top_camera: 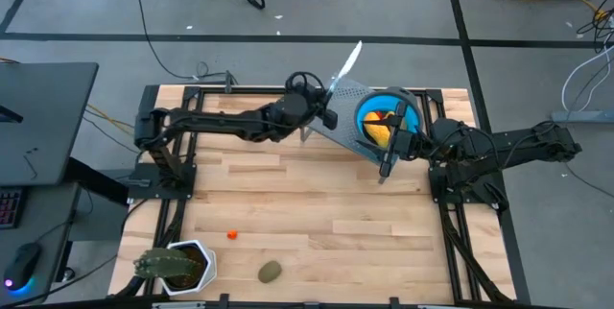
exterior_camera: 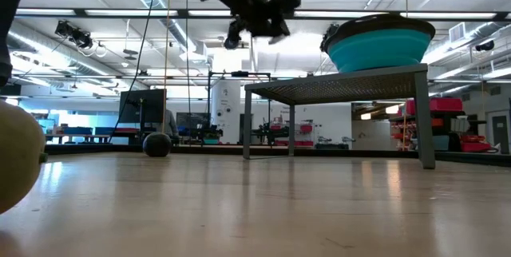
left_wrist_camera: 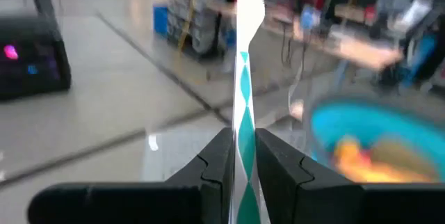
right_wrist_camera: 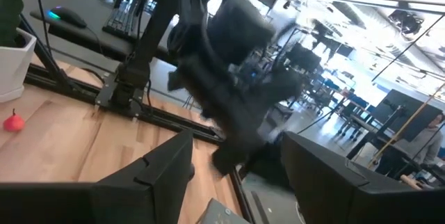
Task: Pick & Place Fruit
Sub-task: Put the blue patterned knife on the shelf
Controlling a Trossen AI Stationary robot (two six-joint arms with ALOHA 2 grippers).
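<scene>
My left gripper (top_camera: 324,106) hangs above the table's far middle, beside a grey mesh stand (top_camera: 347,107), and is shut on a thin pale stick (top_camera: 347,62) with teal diamonds (left_wrist_camera: 243,133). A blue bowl (top_camera: 372,109) sits on the stand and holds yellow and orange fruit (top_camera: 380,129); the left wrist view shows them blurred (left_wrist_camera: 361,156). My right gripper (top_camera: 386,167) is open at the bowl's near side, touching nothing. An olive oval (top_camera: 271,271) and an orange-red bit (top_camera: 231,235) lie on the table's near left. A dark round fruit (exterior_camera: 157,144) rests far back. My left gripper pinches the stick's lower part (left_wrist_camera: 243,156) between its two fingers (left_wrist_camera: 217,161). The stick runs on along the fingers and past their tips, slanting up toward the table's far right (top_camera: 355,52). It is lifted clear of the table.
A green spiky plant in a white pot (top_camera: 177,266) stands at the near left corner. The mesh stand (exterior_camera: 343,88) raises the bowl (exterior_camera: 382,45) well above the wood. Black frame rails (top_camera: 163,170) edge the table's left and right sides. Bare wood (top_camera: 317,203) fills the middle.
</scene>
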